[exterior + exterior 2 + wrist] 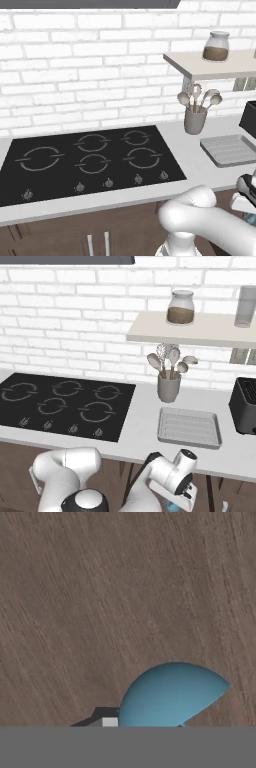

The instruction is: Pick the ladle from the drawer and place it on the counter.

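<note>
My jaws are pressed almost fully together, and the blue ladle [170,694] sits right at them: in the hand view its rounded bowl rises just above my tips, over a brown wooden surface [100,587] that lies behind it. I believe I pinch the ladle, but the contact itself is hidden at the bottom edge, so I cannot be fully sure. In the right base view my gripper [175,501] is low, under the front edge of the counter [140,431], and a small blue piece shows beside it.

On the counter above me lies a grey ribbed tray [189,427], close to the front edge. Behind it stands a grey utensil holder [168,387] with wooden spoons. To the left is the black cooktop [60,403] with 5 rings. At the right edge stands a black toaster [245,405]. The wall shelf [195,331] carries a glass jar [180,307] with brown contents.
</note>
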